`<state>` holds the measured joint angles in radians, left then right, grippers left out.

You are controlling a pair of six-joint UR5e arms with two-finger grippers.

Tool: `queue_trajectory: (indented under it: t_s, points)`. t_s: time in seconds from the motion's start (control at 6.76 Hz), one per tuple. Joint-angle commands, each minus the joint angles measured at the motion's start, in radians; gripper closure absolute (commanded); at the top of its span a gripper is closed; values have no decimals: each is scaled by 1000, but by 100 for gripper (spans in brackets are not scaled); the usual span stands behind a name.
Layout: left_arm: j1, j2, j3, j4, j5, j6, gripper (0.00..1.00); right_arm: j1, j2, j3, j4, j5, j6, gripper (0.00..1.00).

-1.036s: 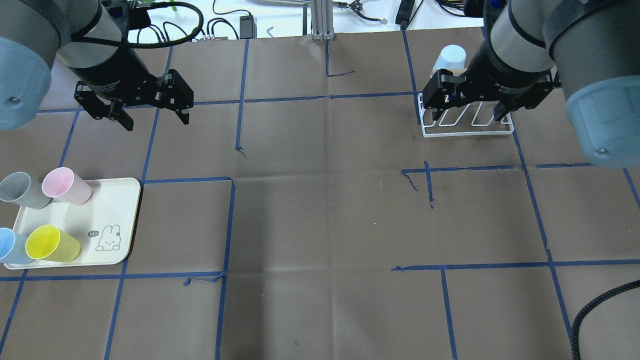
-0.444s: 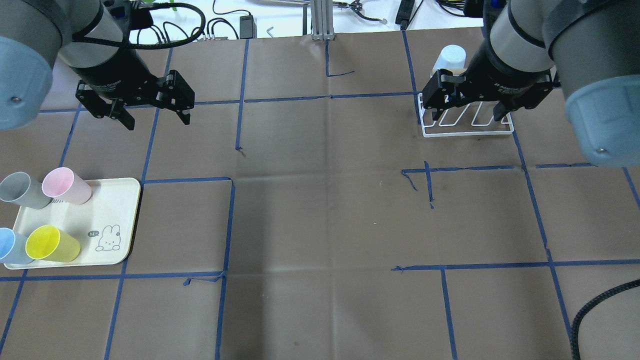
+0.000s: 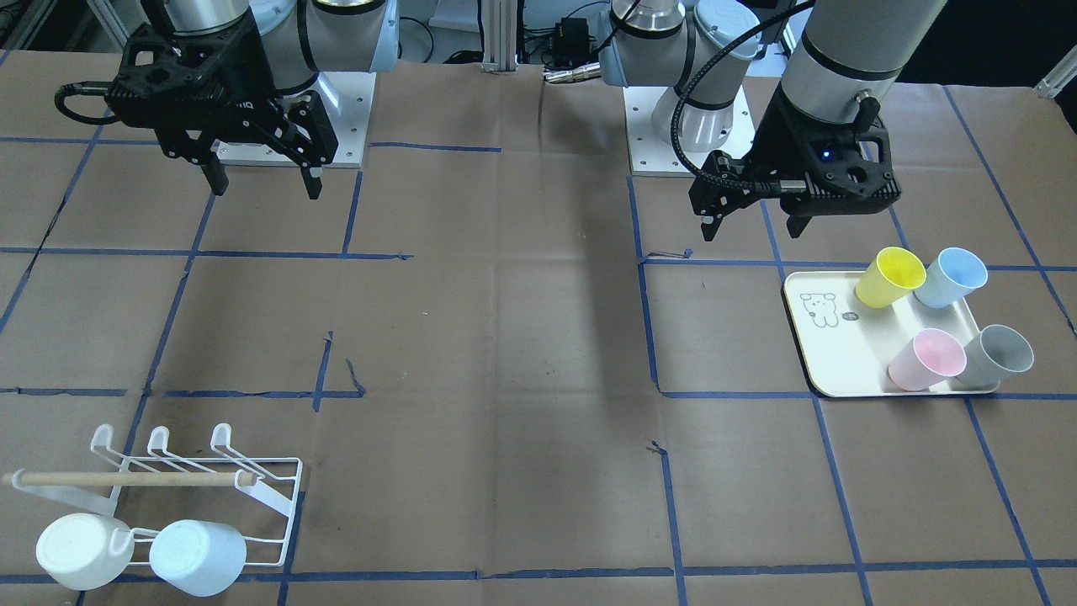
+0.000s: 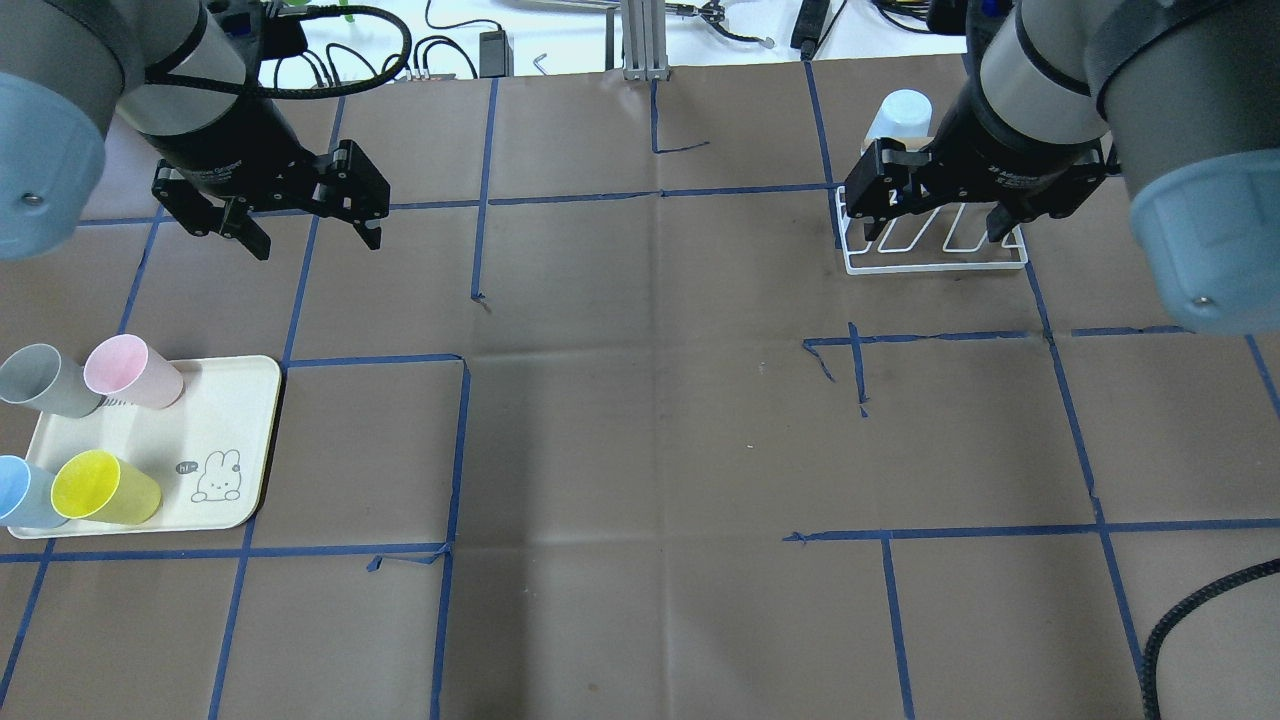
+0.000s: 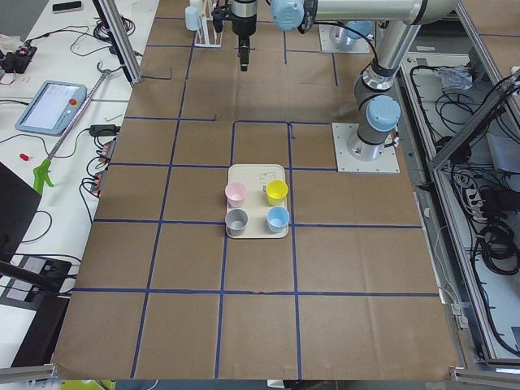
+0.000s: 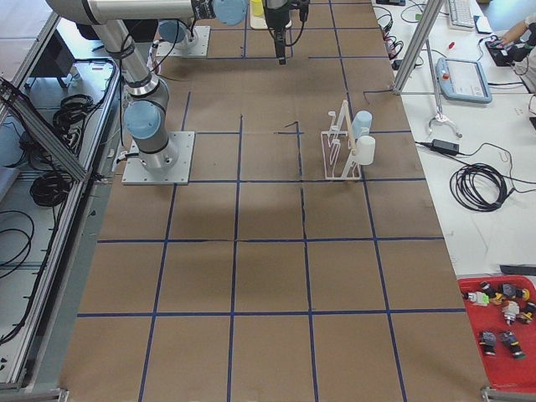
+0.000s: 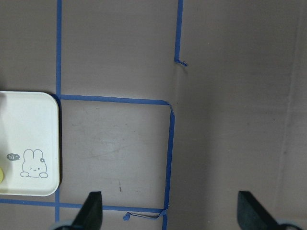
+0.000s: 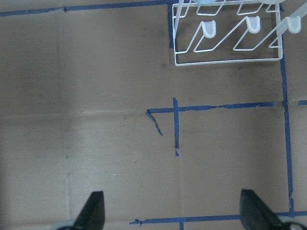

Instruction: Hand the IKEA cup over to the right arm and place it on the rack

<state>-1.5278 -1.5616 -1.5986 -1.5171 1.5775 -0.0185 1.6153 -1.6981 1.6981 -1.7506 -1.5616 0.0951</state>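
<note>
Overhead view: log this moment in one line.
left end effector open | right end effector open | four cups on tray | two cups on rack

Bright even light, soft shadows, sharp focus, no glare

The left arm [image 4: 215,120] comes in from the robot's left side and bends down, so its wrist points at the tabletop [image 4: 640,430]. The left jaws are wide apart and hold nothing. They hang in the air, not touching the tabletop. The right arm [image 4: 1030,100] is posed the same way on the other side, wrist down. The right jaws are spread wide and empty too. In the left wrist view, two dark fingertips [image 7: 92,211] show at the bottom, far from each other. The right wrist view looks the same.
</note>
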Motion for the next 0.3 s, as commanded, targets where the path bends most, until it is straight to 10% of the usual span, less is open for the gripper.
queue_trajectory:
  t_s: [0.0,0.15]
  points:
    - [0,0,-1,0,1,0,1,0,1,0,-1,0,0,0]
    - [0,2,-1,0,-1,0,1,0,1,0,-1,0,0,0]
